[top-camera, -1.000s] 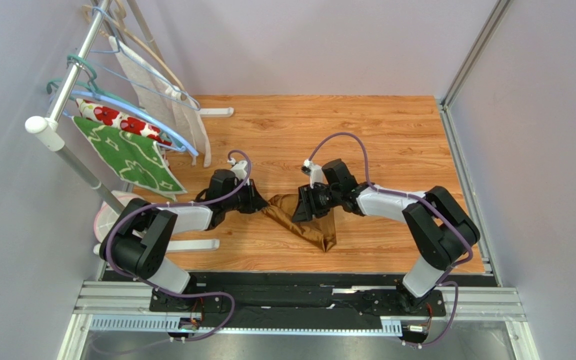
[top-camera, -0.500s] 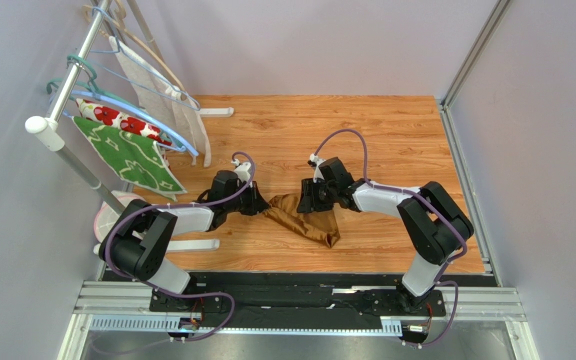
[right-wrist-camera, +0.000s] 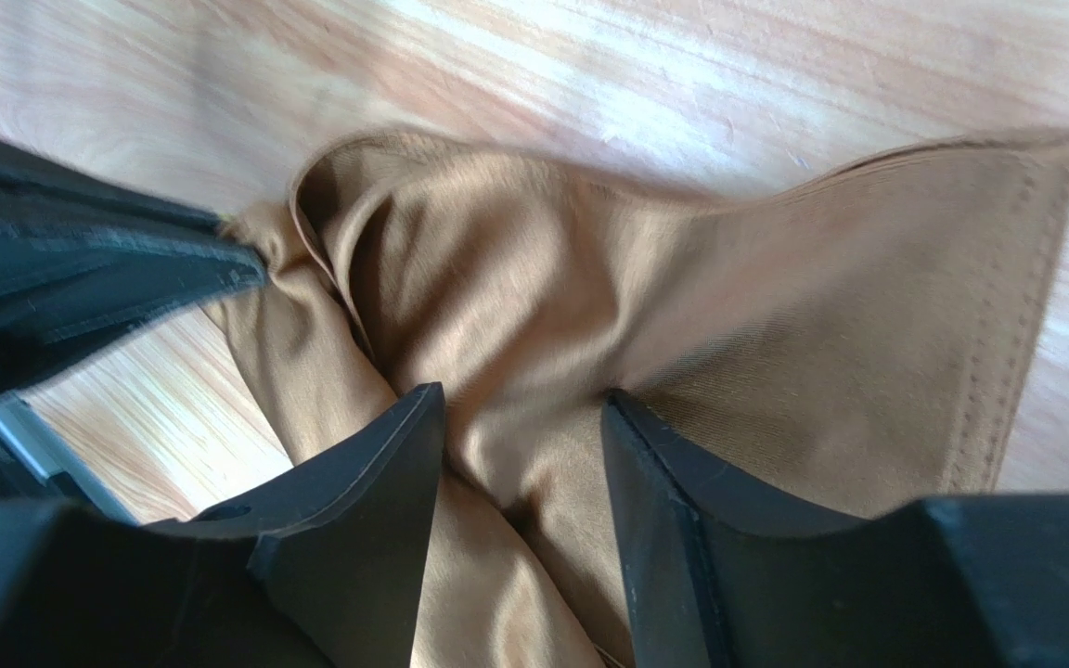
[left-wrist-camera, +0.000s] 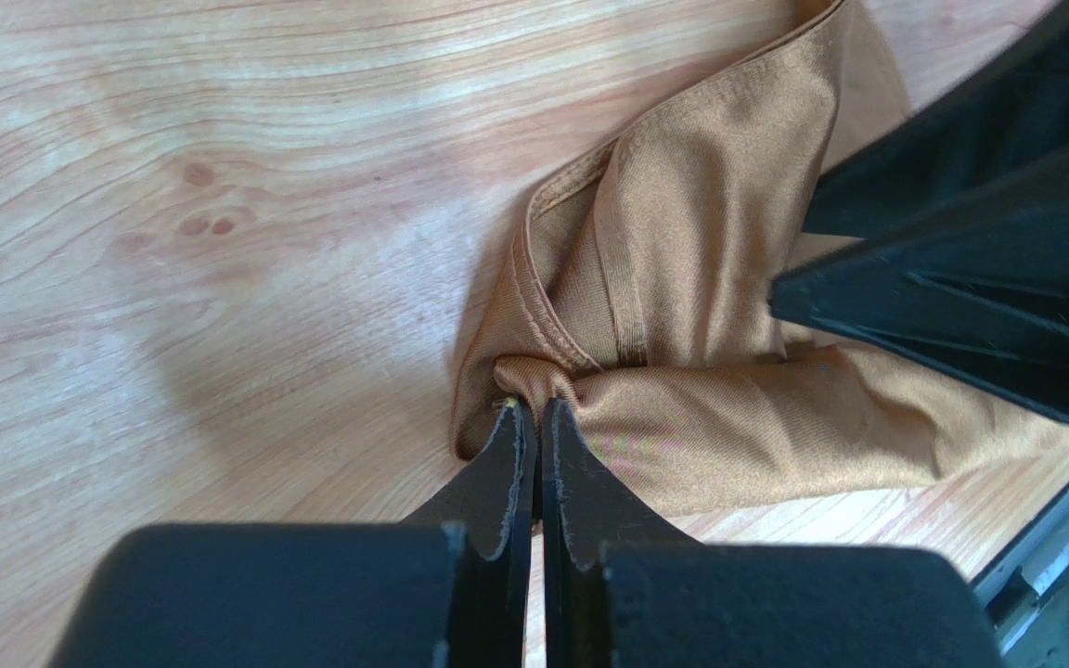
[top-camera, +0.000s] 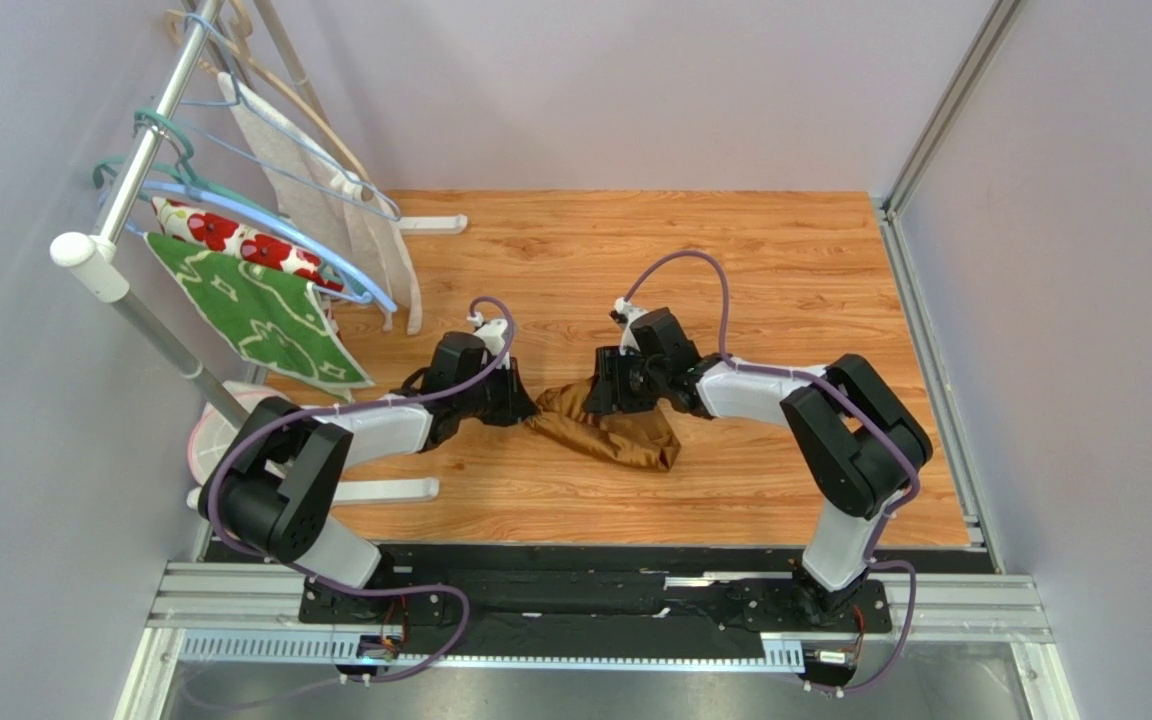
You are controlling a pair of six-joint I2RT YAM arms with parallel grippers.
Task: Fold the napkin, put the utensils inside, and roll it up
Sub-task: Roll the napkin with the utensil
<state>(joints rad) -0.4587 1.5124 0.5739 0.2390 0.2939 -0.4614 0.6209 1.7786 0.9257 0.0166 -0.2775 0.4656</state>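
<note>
Pinching a gathered bit of hem on the napkin (left-wrist-camera: 694,279), your left gripper (left-wrist-camera: 537,407) is staying fully closed on the cloth, its tips pressed together low over the wooden table (top-camera: 778,270). Your right gripper (right-wrist-camera: 519,404) is standing with its jaws apart and a soft fold bulging up between the fingers (right-wrist-camera: 373,459). As far as its wrist view is showing, it is straddling the cloth rather than clamping it.

Over the last second you have been carrying the right gripper toward the far side and a little left, closer to the left one, while the left has been staying in place. The long tail of napkin that was trailing toward the near edge is now drawn in. The cloth is lying as a compact, crumpled heap mid-table between the two grippers, with one stitched corner resting flat on the wood.

Judging from this, you are not yet folding: the napkin is bunching rather than spreading, so you are probably still needing a second firm hold on a corner and a pull apart to flatten it. No utensils are showing in any view.
</note>
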